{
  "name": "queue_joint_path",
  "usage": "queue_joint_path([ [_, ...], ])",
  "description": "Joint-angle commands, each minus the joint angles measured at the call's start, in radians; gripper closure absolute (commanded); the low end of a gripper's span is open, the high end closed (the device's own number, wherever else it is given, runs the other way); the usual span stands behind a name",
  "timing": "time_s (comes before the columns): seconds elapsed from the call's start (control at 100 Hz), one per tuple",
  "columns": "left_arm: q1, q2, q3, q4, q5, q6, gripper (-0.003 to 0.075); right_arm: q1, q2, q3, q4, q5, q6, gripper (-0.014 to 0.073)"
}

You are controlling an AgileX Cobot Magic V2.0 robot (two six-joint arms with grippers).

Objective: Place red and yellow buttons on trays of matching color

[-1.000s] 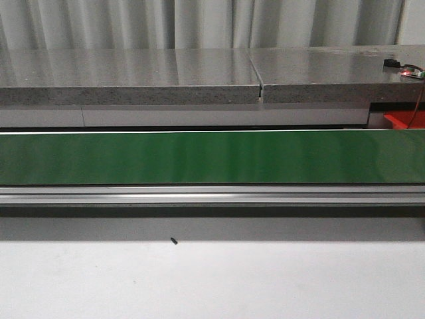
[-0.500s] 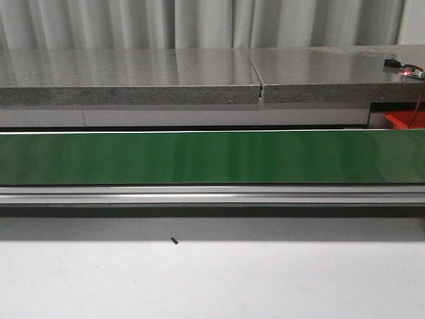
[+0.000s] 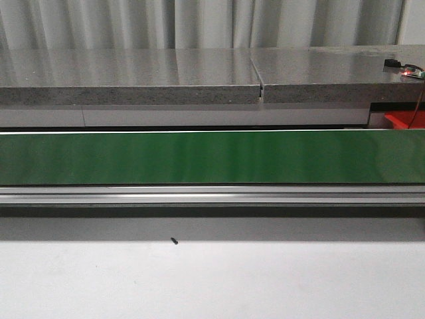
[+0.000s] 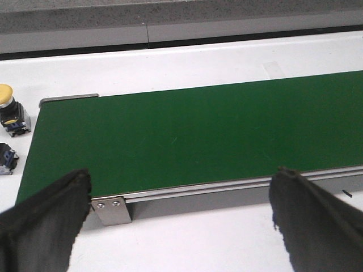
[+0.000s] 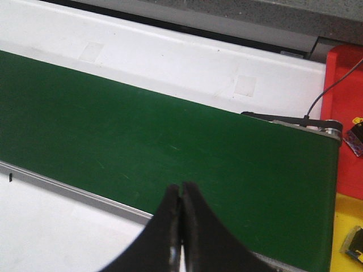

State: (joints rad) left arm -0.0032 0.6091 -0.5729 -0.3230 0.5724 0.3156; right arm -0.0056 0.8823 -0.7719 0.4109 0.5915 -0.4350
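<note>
- The green conveyor belt (image 3: 212, 157) runs the full width of the front view, with a white table surface (image 3: 212, 279) in front of it and a grey stone-look ledge (image 3: 133, 76) behind; neither arm shows in that view.
- A small dark speck (image 3: 174, 241) lies on the white table near the belt's front rail.
- The left gripper (image 4: 178, 218) hangs over the front edge of the belt near its left end, released: its two dark fingers (image 4: 45, 218) stand wide apart with nothing between them.
- A yellow button (image 4: 10, 107), a yellow cap on a dark body, sits on the white table just beyond the belt's left end, apart from the belt.
- A second dark button body (image 4: 7, 158) lies on the table just in front of the yellow one, cut off by the picture edge; its cap colour cannot be told.
- The right gripper (image 5: 181, 226) is clenched, its fingertips pressed together with nothing held, above the belt's front edge near the right end.
- A red tray (image 5: 343, 113) stands just past the belt's right end, with a thin black cable (image 5: 332, 88) crossing it.
- A yellow tray (image 5: 347, 232) adjoins the red one on its front side; a small dark object (image 5: 354, 242) rests in it, too cropped to name.
</note>
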Motion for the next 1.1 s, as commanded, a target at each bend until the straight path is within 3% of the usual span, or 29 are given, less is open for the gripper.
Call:
queue_joint_path([
  [0.0,-0.010,-0.001,-0.028,-0.020,-0.063,-0.011,0.0062,0.001,-0.009,-0.024,0.012,-0.062,-0.012,0.0662],
  [0.11,-0.005,0.006,-0.038,-0.012,-0.067,-0.023,0.0062,0.001,-0.009,-0.024,0.012,-0.062,-0.011,0.0662],
  [0.31,0.096,0.114,-0.162,0.153,-0.029,-0.270,0.0067,0.001,-0.009,-0.024,0.012,-0.062,-0.011,0.0662],
  [0.54,0.268,0.359,-0.341,0.157,0.025,-0.270,0.0171,0.001,-0.009,-0.024,0.012,-0.062,-0.011,0.0662],
  [0.65,0.329,0.490,-0.417,0.157,0.023,-0.270,0.0176,0.001,-0.009,-0.024,0.012,-0.062,-0.011,0.0662],
  [1.09,0.363,0.940,-0.657,0.177,-0.003,-0.270,0.0176,0.001,-0.009,-0.024,0.012,-0.062,-0.011,0.0662],
])
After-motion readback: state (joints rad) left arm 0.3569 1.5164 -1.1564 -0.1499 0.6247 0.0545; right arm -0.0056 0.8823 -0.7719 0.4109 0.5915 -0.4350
